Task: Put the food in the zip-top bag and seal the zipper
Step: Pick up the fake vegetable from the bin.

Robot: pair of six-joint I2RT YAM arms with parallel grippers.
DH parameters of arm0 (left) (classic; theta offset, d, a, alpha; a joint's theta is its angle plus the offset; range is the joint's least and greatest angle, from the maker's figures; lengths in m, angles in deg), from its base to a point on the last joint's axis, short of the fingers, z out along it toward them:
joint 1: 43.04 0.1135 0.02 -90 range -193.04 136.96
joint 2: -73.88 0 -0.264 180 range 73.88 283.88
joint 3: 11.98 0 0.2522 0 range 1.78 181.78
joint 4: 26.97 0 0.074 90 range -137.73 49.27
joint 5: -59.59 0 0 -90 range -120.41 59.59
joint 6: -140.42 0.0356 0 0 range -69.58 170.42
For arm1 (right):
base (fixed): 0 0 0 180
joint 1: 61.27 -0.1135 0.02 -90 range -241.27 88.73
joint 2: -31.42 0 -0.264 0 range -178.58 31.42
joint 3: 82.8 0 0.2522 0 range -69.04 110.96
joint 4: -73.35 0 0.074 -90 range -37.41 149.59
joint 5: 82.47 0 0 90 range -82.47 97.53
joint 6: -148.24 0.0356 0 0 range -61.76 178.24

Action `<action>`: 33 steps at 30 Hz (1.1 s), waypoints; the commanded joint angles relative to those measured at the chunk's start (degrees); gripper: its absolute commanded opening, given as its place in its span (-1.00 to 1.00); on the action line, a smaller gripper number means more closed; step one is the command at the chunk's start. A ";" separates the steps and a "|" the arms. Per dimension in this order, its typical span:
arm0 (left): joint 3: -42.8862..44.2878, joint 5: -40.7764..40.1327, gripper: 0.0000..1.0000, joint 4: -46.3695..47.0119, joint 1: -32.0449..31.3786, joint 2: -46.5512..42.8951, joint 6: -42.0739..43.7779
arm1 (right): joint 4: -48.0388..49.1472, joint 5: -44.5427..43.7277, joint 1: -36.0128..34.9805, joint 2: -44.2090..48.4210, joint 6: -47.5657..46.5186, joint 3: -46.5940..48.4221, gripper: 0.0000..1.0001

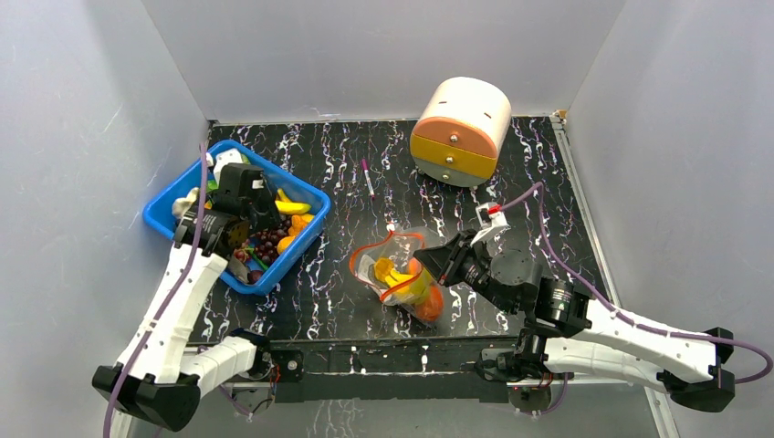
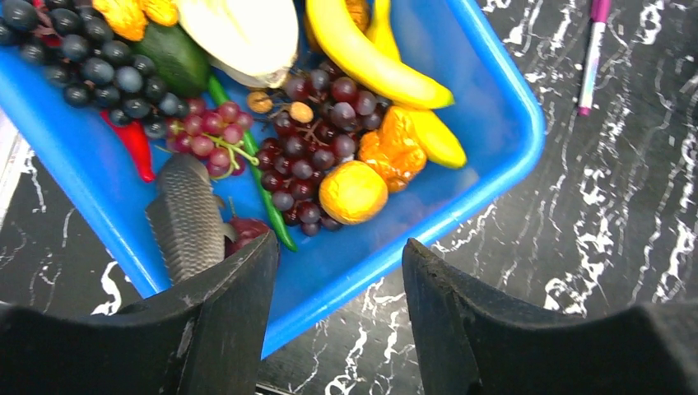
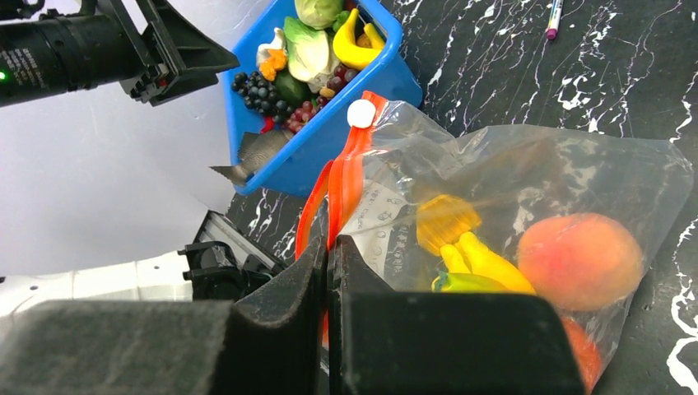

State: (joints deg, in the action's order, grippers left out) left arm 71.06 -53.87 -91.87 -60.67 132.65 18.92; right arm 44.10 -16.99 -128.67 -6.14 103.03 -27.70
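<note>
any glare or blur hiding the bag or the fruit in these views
Top external: even light, sharp. Left wrist: near jaws blurred, grapes in the blue bin crisp. Right wrist: jaws soft, sheen on the zip-top bag hazes the food.

White shells with black joints and black bases form the left arm (image 1: pixel 173 310) at lower left and the right arm (image 1: pixel 639 336) at lower right. Each trails a purple cable (image 1: pixel 202 178). The jaws are matte black.
</note>
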 commanded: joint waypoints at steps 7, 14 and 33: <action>-0.27 -2.99 0.16 6.52 1.71 8.10 -0.45 | 3.12 -0.81 -0.26 -0.04 -2.69 3.09 -1.00; -3.79 -4.95 0.08 18.61 7.43 12.57 6.38 | 3.36 0.03 -0.28 0.21 -1.40 1.94 -1.00; 2.51 -4.38 0.97 40.72 17.60 30.55 26.63 | 0.91 -2.64 -0.28 -2.19 -4.81 5.21 -1.00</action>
State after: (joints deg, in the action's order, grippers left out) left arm 70.40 -57.10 -57.40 -44.52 162.50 41.91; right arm 43.14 -17.18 -128.67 -8.63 100.04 -26.63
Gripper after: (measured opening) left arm 0.973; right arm 0.009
